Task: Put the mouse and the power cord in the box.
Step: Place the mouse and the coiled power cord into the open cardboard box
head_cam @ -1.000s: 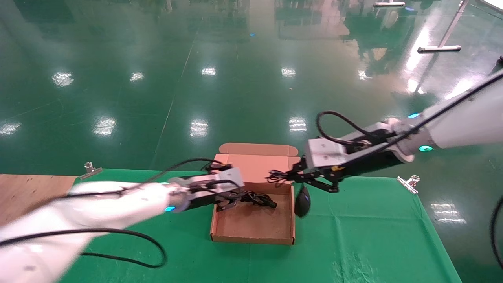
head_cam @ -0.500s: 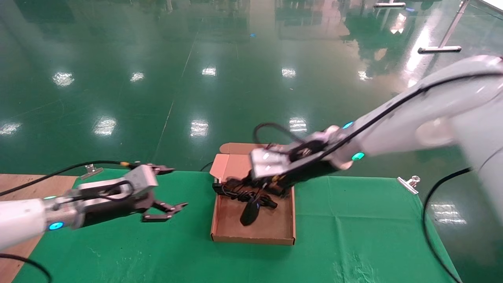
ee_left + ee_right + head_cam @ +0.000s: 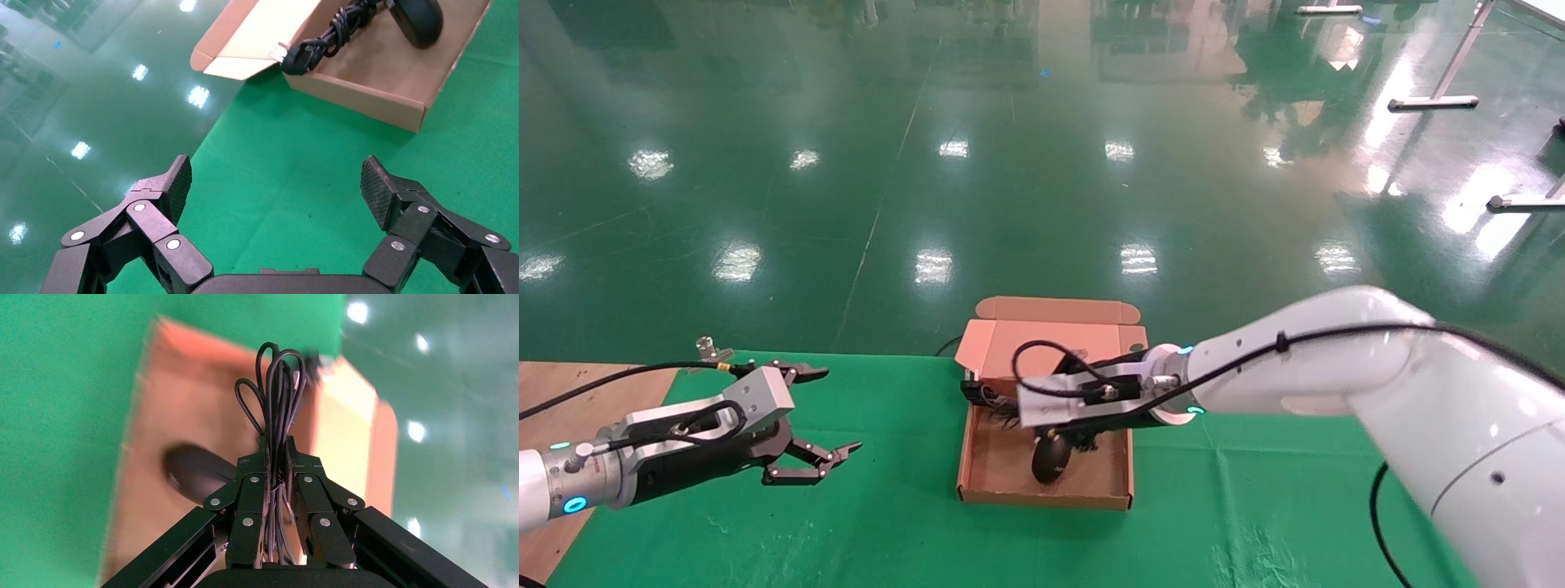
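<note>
- Pinching a gathered loop of thin black cable, the right gripper (image 3: 278, 478) has its jaws pressed together on it over the box (image 3: 985, 457).
- By the right wrist view this cable looks like the mouse's own lead, though where the strands run is hidden.
- Below that grip, the mouse (image 3: 1050, 459) sits inside the box, low over the floor or touching it; I cannot tell which.
- At the hinge side lies the power cord (image 3: 333, 33), its plug at the box's corner.
- Both items look boxed; by my judgement only the release and retreat remain.
- Off to the side, the left gripper (image 3: 817, 416) hovers with jaws spread wide, holding nothing.
- Green cloth covers the worktop (image 3: 1254, 506), clipped at its far edge; beyond lies a glossy green floor (image 3: 1009, 163).
</note>
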`<control>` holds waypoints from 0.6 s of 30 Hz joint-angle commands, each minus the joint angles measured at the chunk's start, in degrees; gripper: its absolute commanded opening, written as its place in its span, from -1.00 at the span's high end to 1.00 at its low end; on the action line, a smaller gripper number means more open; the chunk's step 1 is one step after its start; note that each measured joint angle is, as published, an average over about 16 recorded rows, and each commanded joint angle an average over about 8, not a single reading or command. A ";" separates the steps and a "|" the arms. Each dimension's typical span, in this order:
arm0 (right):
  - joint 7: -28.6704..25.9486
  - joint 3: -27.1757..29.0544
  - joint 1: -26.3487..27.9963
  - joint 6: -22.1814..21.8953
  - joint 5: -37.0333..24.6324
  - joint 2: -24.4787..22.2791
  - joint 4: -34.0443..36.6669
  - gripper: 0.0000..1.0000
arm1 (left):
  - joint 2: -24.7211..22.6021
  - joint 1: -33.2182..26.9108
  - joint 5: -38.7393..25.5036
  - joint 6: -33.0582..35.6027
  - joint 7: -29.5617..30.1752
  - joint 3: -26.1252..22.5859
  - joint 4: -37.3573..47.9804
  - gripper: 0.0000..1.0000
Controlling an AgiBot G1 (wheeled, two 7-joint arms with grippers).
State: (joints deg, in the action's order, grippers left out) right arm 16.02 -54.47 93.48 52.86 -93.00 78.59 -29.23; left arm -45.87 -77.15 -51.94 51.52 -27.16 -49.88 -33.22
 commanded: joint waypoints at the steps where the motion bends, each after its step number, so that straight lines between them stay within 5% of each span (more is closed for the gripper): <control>1: -0.15 -1.51 -1.13 -4.58 0.33 -0.06 0.79 0.11 | -0.20 -0.08 0.16 0.32 -0.45 0.12 0.54 -1.00; 6: 0.14 -3.86 -2.66 -8.31 1.31 -0.04 1.04 -1.00 | -0.14 -0.07 0.33 0.67 -0.91 0.27 1.06 -1.00; 18: 0.13 -3.63 -2.55 -7.95 1.29 -0.12 1.08 -1.00 | -0.22 -0.10 0.38 0.70 -0.85 0.30 1.08 -1.00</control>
State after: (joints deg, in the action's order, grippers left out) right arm 16.13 -58.18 90.78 44.86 -91.55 78.27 -28.42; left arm -46.01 -77.16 -51.50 52.42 -27.81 -49.38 -32.36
